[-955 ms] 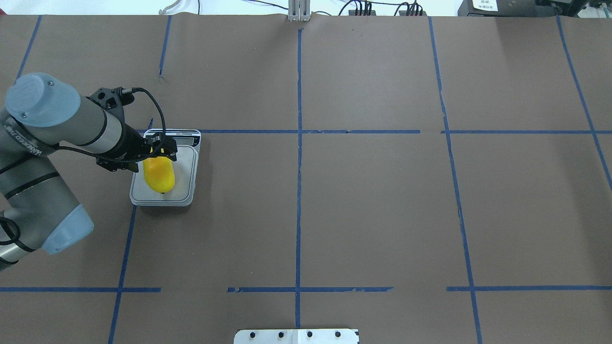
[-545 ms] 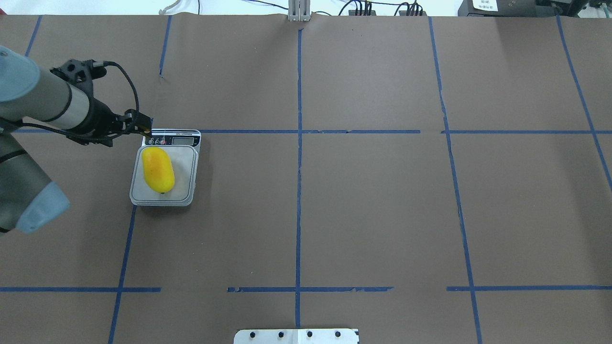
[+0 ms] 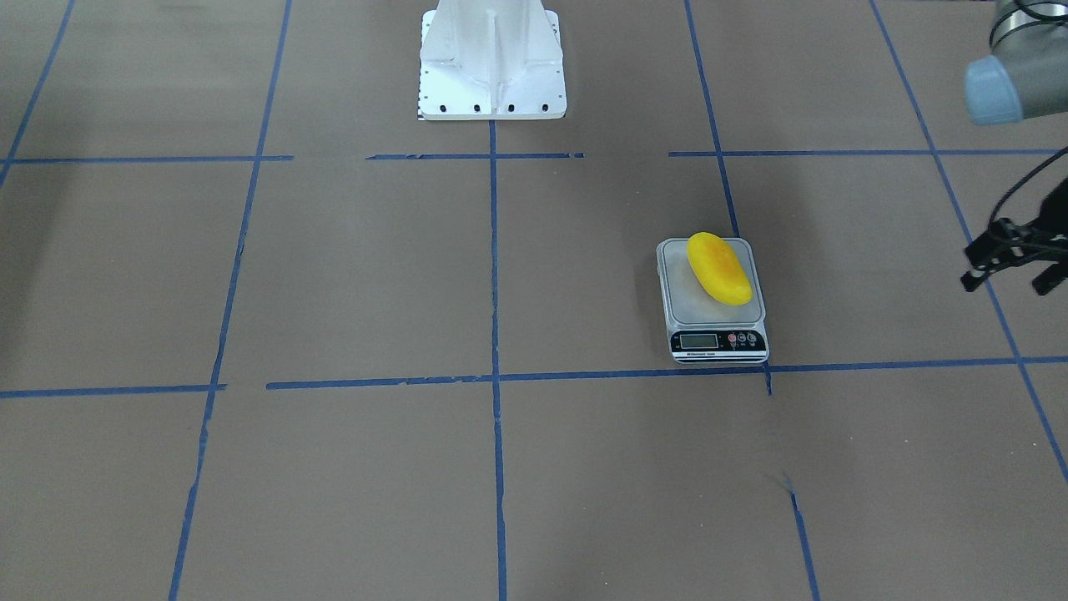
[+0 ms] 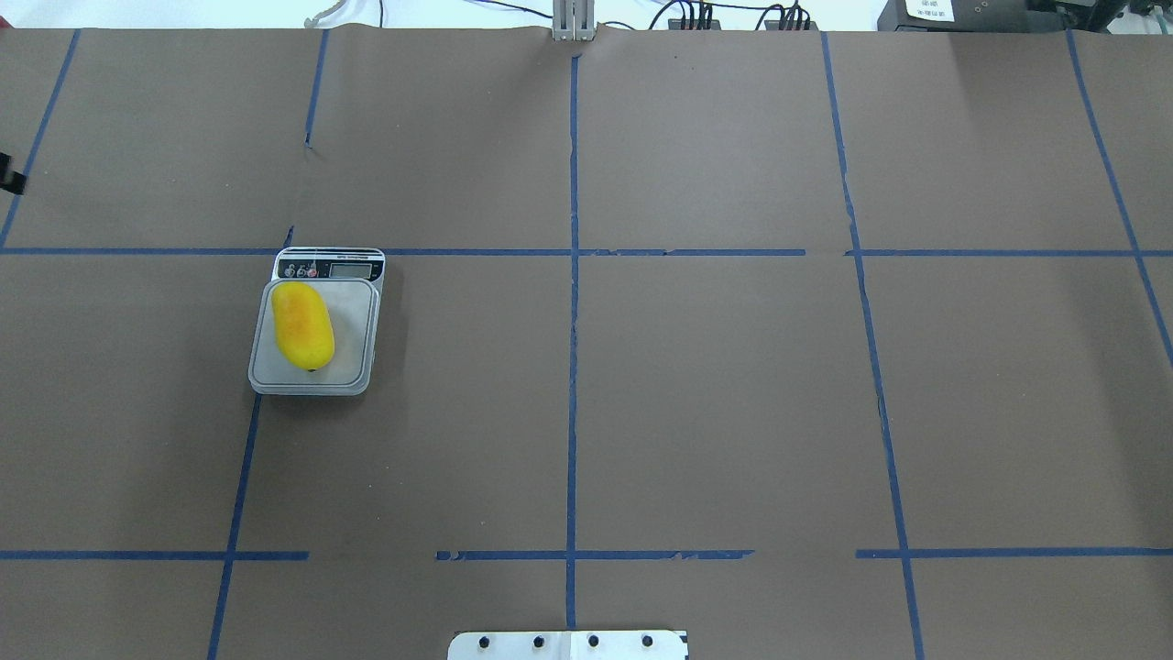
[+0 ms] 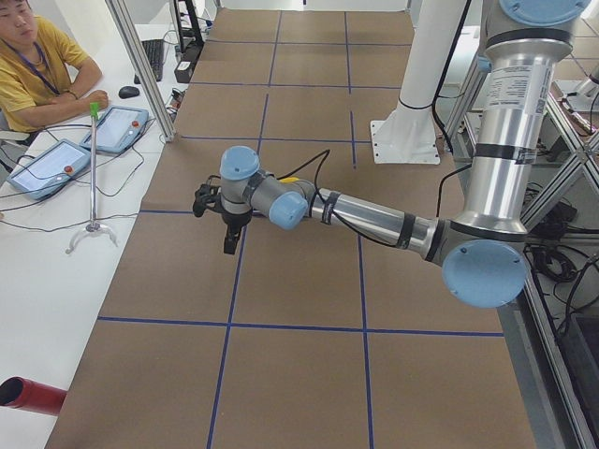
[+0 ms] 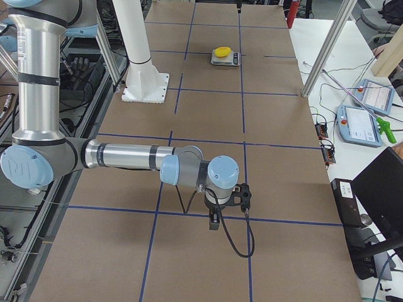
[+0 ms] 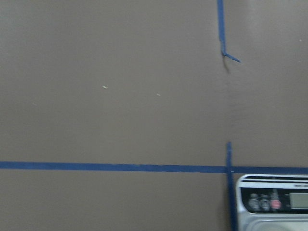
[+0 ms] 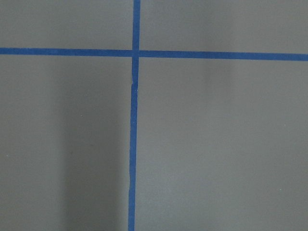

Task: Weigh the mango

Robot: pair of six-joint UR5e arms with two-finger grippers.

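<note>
Left gripper: fingers spread, nothing between them, hanging above the bare table at the table's edge on the robot's left side. Its wrist camera looks down on brown paper crossed by blue tape lines; the button panel of the scale lies at the lower right corner of that view, and the fingers themselves do not appear in it.

Well apart from this gripper, toward the table's centre line, stands the scale, its display end pointing away from the robot. The mango lies on the scale's platform, free of both grippers, its long axis slightly oblique to the platform edges and set toward the side nearer the left gripper. The orange blush faces upward at the display end.

Farther still, beyond the scale, rises the white robot base.

Right gripper: seen only from the side camera, its fingers spread open. It hangs well above a tape crossing at the opposite end of the table, far from the mango. An operator in a yellow shirt sits past the table's long side.
</note>
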